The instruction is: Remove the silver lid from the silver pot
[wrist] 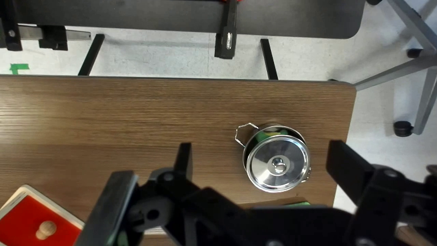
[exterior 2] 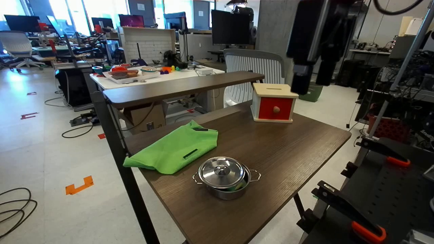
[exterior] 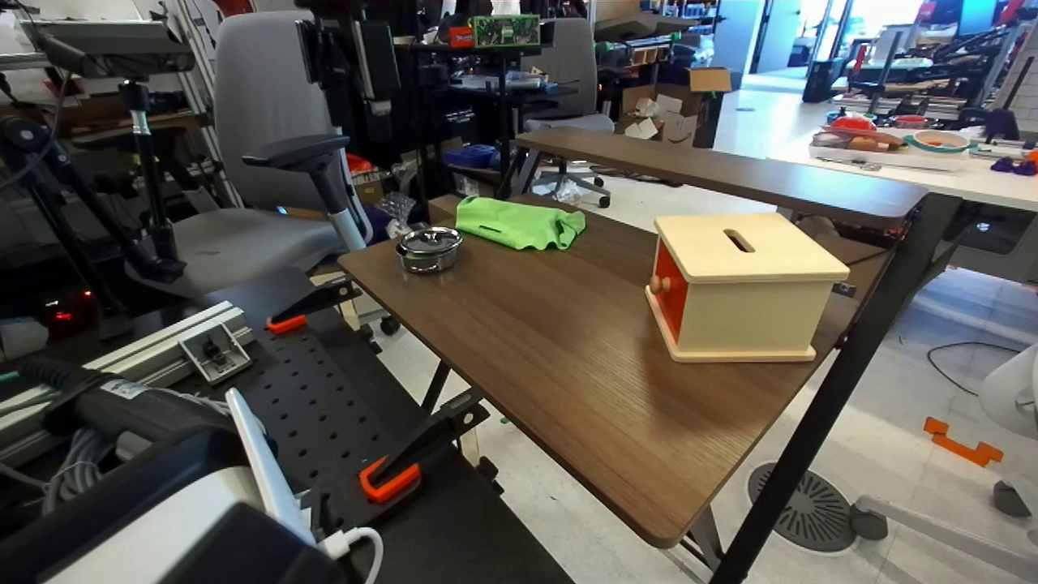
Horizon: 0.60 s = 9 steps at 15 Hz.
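Nearest, the empty hand (wrist: 260, 153) is spread. By the worktop's (wrist: 143, 119) corner, the pot's (exterior 2: 229, 194) off-centre lid (exterior 2: 222, 172) may slip, if bumped.

A brown tabletop (exterior 2: 271, 152) spreads below the pincer (exterior 2: 312, 88). In an exterior view, a wooden box (exterior 2: 274, 102) with a red front (exterior 2: 267, 110) and knob (exterior 2: 276, 109) stands below and left of it; farther down and left lies a green cloth (exterior 2: 176, 145). To the pincer's lower right, black clamps (exterior 2: 342, 201) with orange handles (exterior 2: 398, 162) sit along a black bench (exterior 2: 383, 193). In an exterior view, a grey chair (exterior: 259, 122) stands left of the pincer.
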Each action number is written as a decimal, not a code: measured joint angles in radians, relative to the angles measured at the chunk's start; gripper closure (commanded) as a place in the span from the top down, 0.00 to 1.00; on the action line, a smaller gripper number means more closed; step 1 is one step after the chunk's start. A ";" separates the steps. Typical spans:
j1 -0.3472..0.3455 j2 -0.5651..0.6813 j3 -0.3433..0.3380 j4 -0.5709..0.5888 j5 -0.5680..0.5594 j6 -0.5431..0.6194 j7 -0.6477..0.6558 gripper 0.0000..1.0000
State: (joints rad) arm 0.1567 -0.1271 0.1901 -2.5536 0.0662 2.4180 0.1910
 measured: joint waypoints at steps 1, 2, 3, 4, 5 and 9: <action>0.001 0.052 0.006 0.028 -0.024 0.021 0.028 1.00; 0.003 0.102 0.011 0.058 -0.046 0.041 0.055 1.00; 0.007 0.150 0.013 0.090 -0.066 0.059 0.080 1.00; 0.013 0.196 0.014 0.123 -0.087 0.076 0.108 1.00; 0.019 0.241 0.014 0.157 -0.105 0.086 0.135 1.00; 0.060 0.394 -0.002 0.276 -0.141 0.093 0.200 1.00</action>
State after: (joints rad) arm 0.2165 0.2668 0.1886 -2.2776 -0.0753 2.5115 0.3914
